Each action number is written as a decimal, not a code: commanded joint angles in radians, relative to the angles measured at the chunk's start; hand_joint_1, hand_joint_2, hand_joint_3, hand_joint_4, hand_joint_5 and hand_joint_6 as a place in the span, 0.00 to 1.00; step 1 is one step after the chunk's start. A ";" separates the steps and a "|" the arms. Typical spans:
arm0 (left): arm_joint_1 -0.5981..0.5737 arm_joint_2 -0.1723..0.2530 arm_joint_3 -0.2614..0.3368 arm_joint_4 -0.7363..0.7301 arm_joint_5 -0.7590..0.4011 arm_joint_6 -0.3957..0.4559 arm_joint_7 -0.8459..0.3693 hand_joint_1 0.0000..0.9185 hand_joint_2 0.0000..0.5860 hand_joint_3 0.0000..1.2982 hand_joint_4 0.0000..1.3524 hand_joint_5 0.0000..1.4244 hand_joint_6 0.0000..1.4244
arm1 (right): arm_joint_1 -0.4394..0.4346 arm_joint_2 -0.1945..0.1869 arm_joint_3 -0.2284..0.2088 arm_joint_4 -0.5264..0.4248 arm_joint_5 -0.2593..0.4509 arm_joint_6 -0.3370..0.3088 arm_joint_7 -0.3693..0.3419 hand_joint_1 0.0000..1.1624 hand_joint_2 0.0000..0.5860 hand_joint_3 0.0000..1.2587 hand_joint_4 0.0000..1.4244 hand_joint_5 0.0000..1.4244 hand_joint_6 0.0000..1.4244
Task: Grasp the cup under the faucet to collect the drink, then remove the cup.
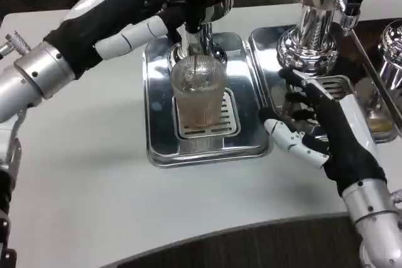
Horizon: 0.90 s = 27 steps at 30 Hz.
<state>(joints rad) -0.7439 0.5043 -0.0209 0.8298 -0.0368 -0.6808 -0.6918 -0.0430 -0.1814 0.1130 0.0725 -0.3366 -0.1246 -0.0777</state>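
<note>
While the cup [199, 94] stands untouched, right hand [326, 136] hovers beside it

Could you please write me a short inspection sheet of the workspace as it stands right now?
Surface: white table, bare in front.
Job's things: ribbed clear cup upright on the grate of a steel drip tray, under the faucet; brownish drink shows in it.
Clutter: second dispenser with its own tray to the right; a third at the picture's right edge.
Hands: left hand at the faucet; right hand open over the second tray, apart from the cup.
Cables: nothing seen.
Surroundings: dark floor beyond the table.
</note>
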 commanded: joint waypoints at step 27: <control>0.028 -0.007 0.003 -0.061 -0.033 0.025 -0.057 0.04 0.13 0.18 0.16 0.19 0.39 | -0.206 0.018 0.056 0.228 -0.040 0.015 -0.007 0.47 0.34 0.00 0.00 0.07 0.14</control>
<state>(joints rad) -0.7297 0.5015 -0.0137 0.7936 -0.0601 -0.6528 -0.7157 -0.2288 -0.1663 0.1660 0.2841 -0.3682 -0.1046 -0.0661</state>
